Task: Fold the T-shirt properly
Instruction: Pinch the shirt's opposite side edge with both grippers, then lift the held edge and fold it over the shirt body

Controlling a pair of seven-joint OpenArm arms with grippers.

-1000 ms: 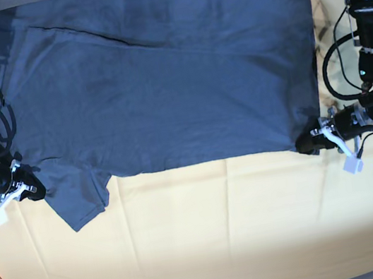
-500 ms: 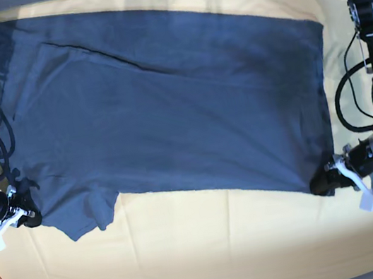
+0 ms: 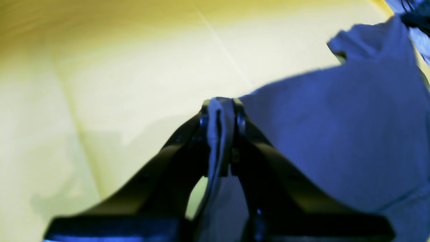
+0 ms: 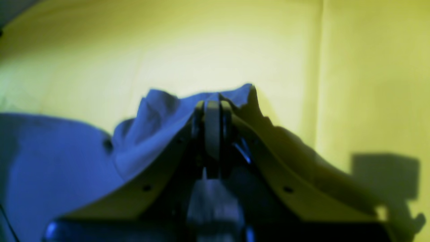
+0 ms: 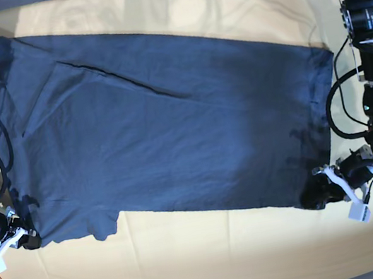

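- Though it fills most of the base view, only one T-shirt [image 5: 170,128] is here, spread wrinkled with its near edge lifted off the yellow cloth [image 5: 207,265] that covers the bench; two arms work it, one at each near corner.
- At the near edge on the base view's right, the left gripper [image 5: 322,192] is held up and tilted over the bench, pointing inward, its jaws clenched on the shirt's near corner; the arm rises behind it in a stack of black joints with a looped cable.
- Across at the view's left edge, the right gripper [image 5: 25,238] is raised too, jaws clenched on the opposite near corner.
- Both wrist views are blurred: the left wrist shows a pale fold of fabric [image 3: 218,134] pinched between closed tips, the right wrist a bunched peak of shirt [image 4: 161,111] at its tips.
- Part of the right arm is cut off by the frame edge.
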